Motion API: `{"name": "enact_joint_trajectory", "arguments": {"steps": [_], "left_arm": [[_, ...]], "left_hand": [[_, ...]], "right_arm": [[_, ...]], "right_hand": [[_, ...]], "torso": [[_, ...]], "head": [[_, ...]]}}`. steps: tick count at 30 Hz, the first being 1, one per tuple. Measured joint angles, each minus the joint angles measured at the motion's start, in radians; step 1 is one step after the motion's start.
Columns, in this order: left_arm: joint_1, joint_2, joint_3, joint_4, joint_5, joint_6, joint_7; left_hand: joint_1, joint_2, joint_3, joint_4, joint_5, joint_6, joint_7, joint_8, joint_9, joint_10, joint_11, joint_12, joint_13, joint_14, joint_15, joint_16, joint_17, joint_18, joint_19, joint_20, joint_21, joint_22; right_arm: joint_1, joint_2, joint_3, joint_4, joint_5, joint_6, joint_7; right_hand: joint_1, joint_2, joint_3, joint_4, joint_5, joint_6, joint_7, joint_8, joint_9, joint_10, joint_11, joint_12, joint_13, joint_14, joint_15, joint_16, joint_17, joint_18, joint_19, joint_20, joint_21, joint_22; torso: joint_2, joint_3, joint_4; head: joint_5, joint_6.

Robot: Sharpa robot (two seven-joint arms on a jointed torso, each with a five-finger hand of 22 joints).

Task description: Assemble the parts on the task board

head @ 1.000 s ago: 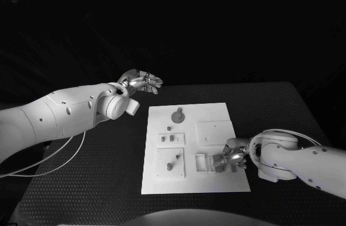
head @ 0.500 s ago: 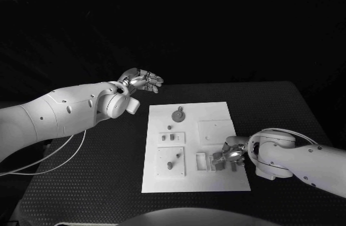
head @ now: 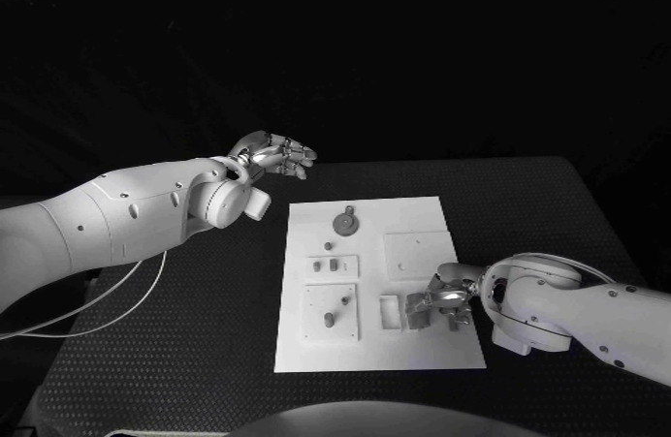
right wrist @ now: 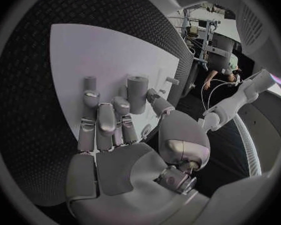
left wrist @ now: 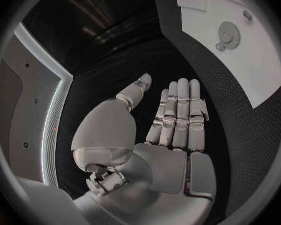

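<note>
The room was dark, with little colour to be made out. Light fell from above onto the task board (head: 380,282), the brightest surface present, nearly washed out in places. The black table (head: 559,204) took little light and kept a faint woven texture; beyond its far edge everything sank into black. The white arms were evenly lit, with soft shading underneath. The small parts (head: 342,225) cast short, faint shadows. Both wrist views bent straight edges strongly toward the rim, inside a dark surround. Soft highlights lay on the left hand (left wrist: 175,117) and right hand (right wrist: 115,135).
</note>
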Motion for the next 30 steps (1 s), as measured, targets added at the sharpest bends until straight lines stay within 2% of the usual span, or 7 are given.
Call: {"name": "enact_joint_trajectory", "arguments": {"steps": [4,7,12,16,30], "left_arm": [[0.0,0.0,0.0,-0.001,0.0,0.0,0.0],[0.0,0.002,0.0,-0.001,0.0,0.0,0.0],[0.0,0.004,0.0,0.0,0.0,0.001,-0.001],[0.0,0.003,0.0,-0.001,0.0,0.001,-0.001],[0.0,0.003,0.0,-0.001,0.0,0.002,-0.002]], "left_hand": [[0.0,0.0,0.0,0.0,0.0,0.0,0.0,0.0,-0.001,0.0,0.0,0.0,0.0,0.0,0.0,0.0,0.0,0.0,0.0,0.0,0.0,-0.001],[0.0,0.0,0.0,0.0,0.0,0.0,0.0,0.0,-0.001,0.0,0.0,0.0,0.0,0.0,0.0,0.0,0.0,0.0,0.0,0.0,0.0,-0.001],[0.0,0.0,0.0,0.0,0.0,0.0,0.0,0.0,-0.001,0.0,0.0,0.0,0.0,0.0,0.0,0.0,0.001,0.0,0.0,0.0,0.0,-0.001],[0.0,0.0,0.0,0.0,0.0,0.0,0.0,0.0,-0.001,0.0,0.0,0.0,0.0,0.0,0.0,0.0,0.001,0.0,0.0,0.0,0.0,-0.001],[0.0,0.0,0.0,0.0,0.0,0.0,0.0,0.0,-0.001,0.0,0.0,0.0,0.0,0.0,0.0,0.0,0.001,0.0,0.0,0.0,0.0,-0.002]], "right_arm": [[0.025,-0.006,0.002,0.029,0.031,-0.023,0.003],[0.033,-0.005,0.003,0.035,0.043,-0.034,0.003],[0.033,0.015,0.002,0.03,0.062,-0.044,0.003],[0.033,0.037,0.002,0.012,0.067,-0.044,0.002],[0.023,0.081,-0.002,-0.026,0.047,-0.02,-0.002]], "right_hand": [[-0.004,0.003,0.001,0.001,0.0,0.003,-0.003,0.0,0.001,0.004,-0.004,0.004,-0.002,0.0,0.0,0.005,-0.004,0.0,0.0,0.0,0.0,0.0],[-0.005,0.003,0.006,0.006,0.0,0.005,-0.005,0.0,0.002,0.004,-0.004,0.004,-0.003,0.0,0.0,0.006,-0.006,0.0,0.0,0.0,0.0,0.0],[-0.024,-0.017,0.011,0.011,0.0,0.009,-0.008,0.0,0.005,0.007,-0.007,0.004,-0.006,0.002,-0.003,0.006,-0.009,0.0,0.0,0.0,0.0,0.0],[-0.03,-0.023,0.014,0.014,0.0,0.009,-0.008,0.001,0.004,0.007,-0.007,0.004,-0.006,0.001,-0.005,0.006,-0.01,0.0,0.0,0.0,0.0,0.0],[-0.034,-0.027,0.017,0.017,0.0,0.009,-0.008,0.0,0.002,0.009,-0.005,0.004,-0.007,0.002,-0.006,0.006,-0.016,0.0,0.0,0.0,0.0,0.0]], "torso": [[0.0,-0.0003,0.0003],[0.0,-0.0004,0.0004],[0.0,-0.001,0.0008],[0.001,-0.001,0.0012],[0.001,0.0002,0.0017]], "head": [[0.0,0.001],[-0.001,0.001],[-0.003,0.0],[-0.004,0.0],[0.001,-0.008]]}}
